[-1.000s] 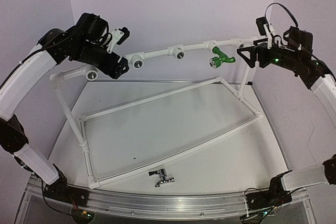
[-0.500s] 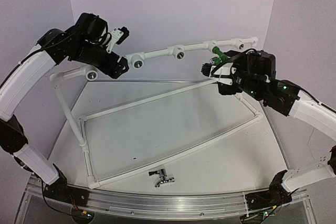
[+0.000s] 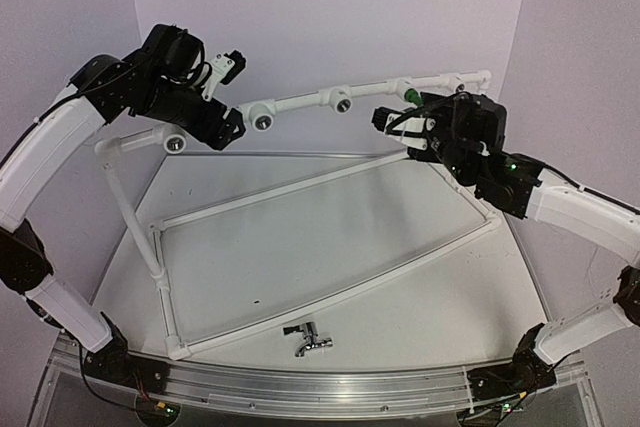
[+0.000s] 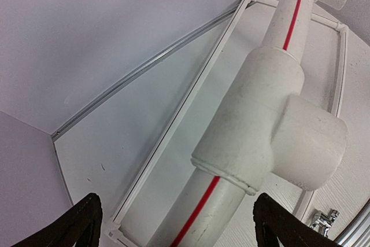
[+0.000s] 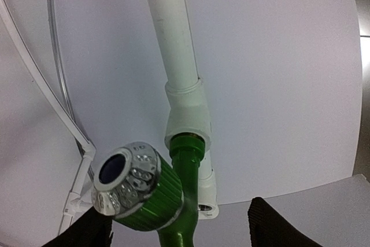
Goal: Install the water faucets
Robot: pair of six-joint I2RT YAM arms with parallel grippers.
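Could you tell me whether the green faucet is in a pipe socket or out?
In. The green faucet has its stem inside the white pipe socket; how tightly it is screwed, I cannot tell.

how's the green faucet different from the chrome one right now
The green faucet is bright green; the chrome faucet is bare shiny metal. The green faucet is seated in a white pipe socket up on the pipe, while the chrome faucet lies loose on the table. The right gripper straddles the green faucet; no gripper is near the chrome faucet. Both are small taps.
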